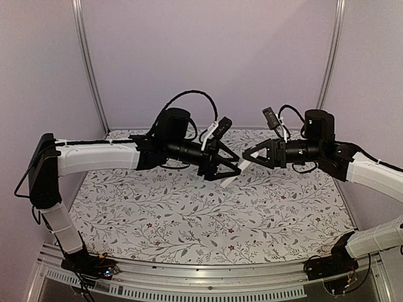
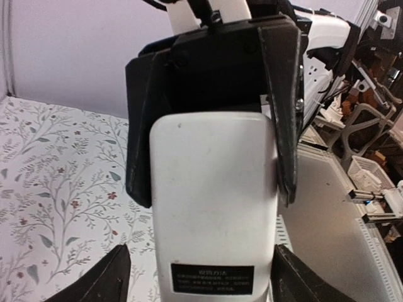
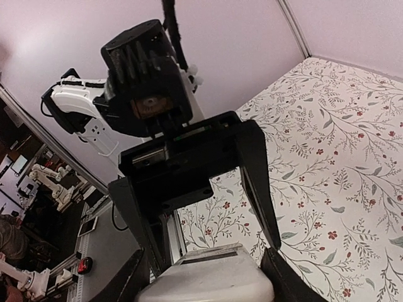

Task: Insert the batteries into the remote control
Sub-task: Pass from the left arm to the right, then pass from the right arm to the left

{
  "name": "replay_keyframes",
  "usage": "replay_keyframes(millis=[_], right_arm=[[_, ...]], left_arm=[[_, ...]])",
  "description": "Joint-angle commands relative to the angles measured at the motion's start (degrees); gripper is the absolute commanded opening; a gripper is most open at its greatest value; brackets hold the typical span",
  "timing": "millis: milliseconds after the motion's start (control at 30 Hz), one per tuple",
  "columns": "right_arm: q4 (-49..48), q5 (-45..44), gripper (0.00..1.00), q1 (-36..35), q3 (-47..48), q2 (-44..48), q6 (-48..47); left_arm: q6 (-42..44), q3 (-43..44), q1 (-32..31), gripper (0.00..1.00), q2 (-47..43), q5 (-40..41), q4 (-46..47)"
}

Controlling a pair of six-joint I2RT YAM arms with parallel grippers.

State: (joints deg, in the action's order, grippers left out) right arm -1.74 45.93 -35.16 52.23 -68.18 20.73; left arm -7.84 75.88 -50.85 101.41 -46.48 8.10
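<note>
While the remote control (image 2: 214, 207) hangs aloft between both arms, the right gripper (image 1: 249, 155) clamps one end. The left gripper's (image 1: 236, 168) wide jaws do not grip it.

The table (image 1: 189, 220) is carrying a white cloth (image 1: 271, 211) printed with grey vines and small red flowers, which is lying flat across it from 9 o'clock to 3 o'clock. A slotted metal rail (image 1: 201, 277) is running along the 6 o'clock edge, where the left arm base (image 1: 94, 264) is sitting at 7 o'clock and the right arm base (image 1: 330, 267) at 5 o'clock.
</note>
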Motion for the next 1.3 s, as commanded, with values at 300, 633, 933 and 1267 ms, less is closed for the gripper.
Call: replay_keyframes(millis=[300, 633, 933, 1267], right_arm=[[14.89, -15.36, 0.15, 1.76, 7.93, -9.08, 5.37], [17.12, -17.81, 0.15, 1.81, 9.63, -12.96, 9.5], [17.28, -18.13, 0.14, 1.8, 9.74, -14.08, 11.3], [17.38, -18.51, 0.13, 1.79, 9.85, -14.25, 12.05]], left_arm=[[9.59, 1.41, -1.29, 0.68, -5.88, 34.57, -16.56], [9.05, 9.17, -6.23, 0.52, 2.82, 38.2, -21.05], [8.52, 11.03, -7.29, 0.48, 6.03, 39.33, -21.14], [8.28, 13.65, -7.84, 0.46, 9.07, 39.49, -22.04]])
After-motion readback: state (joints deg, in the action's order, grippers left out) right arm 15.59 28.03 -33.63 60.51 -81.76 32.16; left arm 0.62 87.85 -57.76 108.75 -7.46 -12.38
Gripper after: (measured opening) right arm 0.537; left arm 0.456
